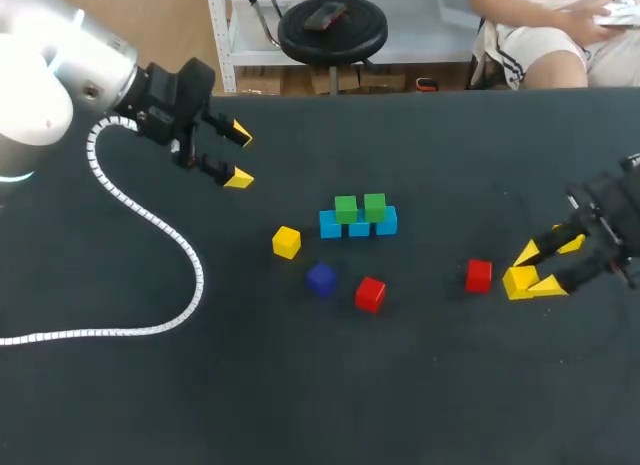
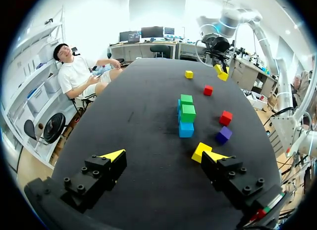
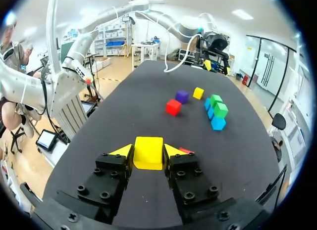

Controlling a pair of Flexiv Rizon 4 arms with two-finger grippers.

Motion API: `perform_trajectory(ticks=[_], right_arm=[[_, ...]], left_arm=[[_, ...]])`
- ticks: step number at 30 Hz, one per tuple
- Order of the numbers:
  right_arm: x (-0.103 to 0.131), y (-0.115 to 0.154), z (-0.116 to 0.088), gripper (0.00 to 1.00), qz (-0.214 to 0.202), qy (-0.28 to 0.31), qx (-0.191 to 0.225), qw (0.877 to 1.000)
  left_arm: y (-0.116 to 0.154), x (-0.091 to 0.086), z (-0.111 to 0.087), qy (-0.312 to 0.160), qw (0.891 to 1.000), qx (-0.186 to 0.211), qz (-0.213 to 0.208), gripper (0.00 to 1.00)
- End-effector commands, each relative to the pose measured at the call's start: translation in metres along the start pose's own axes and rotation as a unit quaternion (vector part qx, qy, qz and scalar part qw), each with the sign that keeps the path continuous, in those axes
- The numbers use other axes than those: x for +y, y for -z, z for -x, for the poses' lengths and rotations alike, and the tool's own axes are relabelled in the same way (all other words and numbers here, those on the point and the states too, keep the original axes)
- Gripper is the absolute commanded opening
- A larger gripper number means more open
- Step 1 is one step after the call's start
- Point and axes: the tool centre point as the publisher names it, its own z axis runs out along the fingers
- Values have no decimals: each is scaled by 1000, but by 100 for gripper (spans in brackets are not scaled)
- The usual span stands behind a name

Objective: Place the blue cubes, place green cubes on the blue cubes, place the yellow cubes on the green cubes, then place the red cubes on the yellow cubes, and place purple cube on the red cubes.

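Table [image 1: 300, 405]: covered in a black matt sheet, cloth-like, fine grain; pale lint specks noted.
Blue cubes [image 1: 358, 225], green cubes [image 1: 346, 208], yellow cube [image 3: 148, 158]: smooth faces, plastic look, slight sheen seen on top sides.
Left gripper [image 2: 164, 156], right gripper [image 3: 148, 151]: bodies finished matt black; tips in smooth yellow plastic.
Left arm [image 1: 90, 55]: satin silver-grey shell, glossy white section.
Cable wrap [image 1: 150, 220]: white ribbed plastic spiral.

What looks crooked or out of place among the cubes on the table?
Nothing looks damaged or spilled. The green cubes sit neatly on the blue cubes. Only the loose yellow cube, the purple cube and the red cube beside it lie slightly turned, which is harmless.
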Motion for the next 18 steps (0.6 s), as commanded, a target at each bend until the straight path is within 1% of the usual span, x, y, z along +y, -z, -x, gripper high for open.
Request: perform_trajectory(ticks=[1, 6, 18], right_arm=[[-8, -9, 10, 0, 5, -1, 11, 1000], [-9, -11, 20, 0, 6, 2, 16, 1000], [-9, -11, 20, 0, 6, 2, 16, 1000]], left_arm=[[0, 2, 0, 0, 1000, 1, -3, 100], [0, 2, 0, 0, 1000, 1, -3, 100], [0, 2, 0, 0, 1000, 1, -3, 100]])
